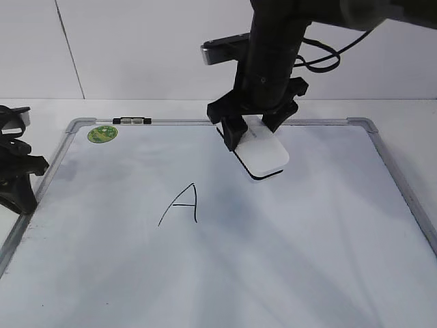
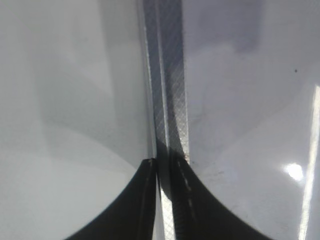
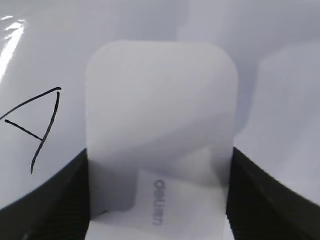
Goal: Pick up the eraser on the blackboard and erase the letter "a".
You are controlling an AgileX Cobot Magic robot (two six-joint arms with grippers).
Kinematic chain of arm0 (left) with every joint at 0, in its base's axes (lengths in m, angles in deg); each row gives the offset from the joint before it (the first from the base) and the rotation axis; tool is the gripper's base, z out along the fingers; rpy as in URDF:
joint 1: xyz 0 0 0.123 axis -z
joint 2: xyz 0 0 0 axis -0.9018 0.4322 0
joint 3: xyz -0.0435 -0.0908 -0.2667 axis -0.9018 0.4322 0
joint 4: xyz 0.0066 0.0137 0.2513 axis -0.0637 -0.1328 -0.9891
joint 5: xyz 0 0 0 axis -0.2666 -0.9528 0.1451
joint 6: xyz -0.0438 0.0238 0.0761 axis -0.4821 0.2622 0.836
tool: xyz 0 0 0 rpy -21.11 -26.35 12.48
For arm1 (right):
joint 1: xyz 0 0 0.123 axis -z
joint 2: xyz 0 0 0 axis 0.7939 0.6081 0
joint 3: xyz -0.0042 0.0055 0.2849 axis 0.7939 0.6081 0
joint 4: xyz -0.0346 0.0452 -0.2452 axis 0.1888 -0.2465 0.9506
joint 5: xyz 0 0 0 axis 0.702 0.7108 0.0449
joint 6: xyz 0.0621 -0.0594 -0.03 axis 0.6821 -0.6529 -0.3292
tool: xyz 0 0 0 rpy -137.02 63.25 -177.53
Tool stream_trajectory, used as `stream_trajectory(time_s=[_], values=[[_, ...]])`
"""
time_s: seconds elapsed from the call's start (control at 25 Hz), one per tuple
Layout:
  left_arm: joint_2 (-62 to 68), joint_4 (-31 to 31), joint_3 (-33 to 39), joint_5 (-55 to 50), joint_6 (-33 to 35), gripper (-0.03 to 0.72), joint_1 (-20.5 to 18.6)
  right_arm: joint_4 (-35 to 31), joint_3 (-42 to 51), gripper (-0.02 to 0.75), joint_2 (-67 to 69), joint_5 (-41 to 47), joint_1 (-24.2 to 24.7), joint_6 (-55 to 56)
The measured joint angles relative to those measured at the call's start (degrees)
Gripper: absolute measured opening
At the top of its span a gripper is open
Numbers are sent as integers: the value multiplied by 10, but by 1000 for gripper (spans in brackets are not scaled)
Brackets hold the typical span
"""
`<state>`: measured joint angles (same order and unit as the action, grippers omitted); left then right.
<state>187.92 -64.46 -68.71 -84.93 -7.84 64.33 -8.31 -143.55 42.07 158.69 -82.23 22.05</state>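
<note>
White wall is backing a pale tabletop, and the large white dry-erase blackboard with its silver-grey metal frame [image 1: 68, 140] is lying flat across it, glare streaking its glossy face. At far left the black left gripper [image 1: 17, 164] is resting beside the frame edge; its wrist view suggests the fingers are together, but I cannot tell for sure. A round green sticker [image 1: 102, 133] is sitting at the board's top-left corner. Further right, a tall capital "A" in thin black marker [image 1: 181, 203] is standing mid-board. To its upper right, the black right gripper [image 1: 259, 130] is clamping the oblong white plastic eraser [image 1: 264, 155] from both sides, the block's free end tipping down close to the board; contact is unclear. No lowercase letter "a" is showing in any view, so the capital is the one to erase.

Risks, as I judge them: a leftward sweep could be smearing the capital instead of erasing it, and the tilted block may be wiping with one edge only, or slipping in the pinch under pressure.
</note>
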Motion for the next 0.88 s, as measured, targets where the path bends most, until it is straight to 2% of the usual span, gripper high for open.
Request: stream_trajectory(time_s=[0.2, 0.36, 0.52, 0.72, 0.88], values=[[0, -1, 0, 0, 0, 77, 0, 15, 45, 569, -41, 0, 0, 13], [0, -1, 0, 0, 0, 77, 0, 47, 149, 569, -101, 0, 1, 31], [0, -1, 0, 0, 0, 78, 0, 52, 271, 569, -168, -41, 20, 44], [0, -1, 0, 0, 0, 78, 0, 54, 401, 569, -227, -101, 87, 58], [0, -1, 0, 0, 0, 78, 0, 56, 438, 569, -243, -138, 149, 75]])
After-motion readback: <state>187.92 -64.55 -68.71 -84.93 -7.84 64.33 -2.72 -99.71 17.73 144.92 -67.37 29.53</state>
